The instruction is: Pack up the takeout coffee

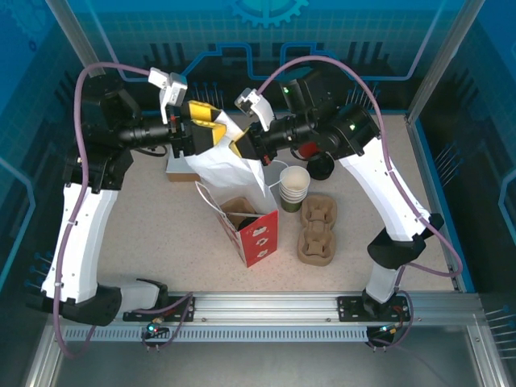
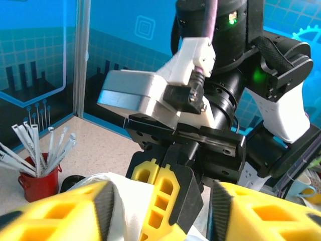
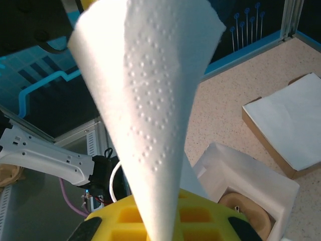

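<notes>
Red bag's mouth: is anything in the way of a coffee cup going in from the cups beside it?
Yes. A white napkin, pinched in the shut right gripper, hangs over the red bag's open mouth, and a brown pulp carrier already sits inside. The cups stand beside the bag with nothing between them.

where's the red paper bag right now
In the top view the red paper bag stands open mid-table, just left of the brown pulp carrier and the cup stack, below the white napkin.
</notes>
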Tool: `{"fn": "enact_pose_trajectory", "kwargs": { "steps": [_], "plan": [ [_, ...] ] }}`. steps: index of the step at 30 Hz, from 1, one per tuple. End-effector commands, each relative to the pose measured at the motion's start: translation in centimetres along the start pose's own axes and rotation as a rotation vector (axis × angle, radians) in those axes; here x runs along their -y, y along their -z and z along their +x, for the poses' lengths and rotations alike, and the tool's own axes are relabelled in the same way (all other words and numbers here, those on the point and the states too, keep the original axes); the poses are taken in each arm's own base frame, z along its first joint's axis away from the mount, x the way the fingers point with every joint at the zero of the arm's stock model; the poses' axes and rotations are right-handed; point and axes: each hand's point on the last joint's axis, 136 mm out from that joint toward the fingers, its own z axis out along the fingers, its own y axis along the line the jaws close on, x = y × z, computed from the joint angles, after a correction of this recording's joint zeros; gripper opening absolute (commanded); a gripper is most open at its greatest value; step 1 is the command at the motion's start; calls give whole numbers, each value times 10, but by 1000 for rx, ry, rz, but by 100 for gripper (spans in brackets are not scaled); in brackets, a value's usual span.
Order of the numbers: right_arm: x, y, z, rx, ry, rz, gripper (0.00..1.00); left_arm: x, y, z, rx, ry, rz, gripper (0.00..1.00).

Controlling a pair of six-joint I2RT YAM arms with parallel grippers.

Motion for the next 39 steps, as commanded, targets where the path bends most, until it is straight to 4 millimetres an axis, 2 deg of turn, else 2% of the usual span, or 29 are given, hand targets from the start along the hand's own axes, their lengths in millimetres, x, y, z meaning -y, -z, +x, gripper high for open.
{"fn": "enact_pose_trajectory", "kwargs": {
  "steps": [1,7,13,18,25,39],
  "plan": [
    [-10,15,5,-11,-13,43,4,20,18,-8,39,-81,-68,72],
    [3,14,23,-76,-43,143,4,15,45,5,89,-95,-285,82],
    [1,5,39,-143,-64,163,4,8,79,32,167,-57,-488,84],
    [6,-3,59,-226,-77,203,4,6,95,53,159,-35,-581,85],
    [9,-18,78,-316,-80,235,4,4,102,69,126,-13,-623,86],
    [24,-57,110,-479,-124,247,5,4,102,73,119,-7,-620,87]
  ]
}}
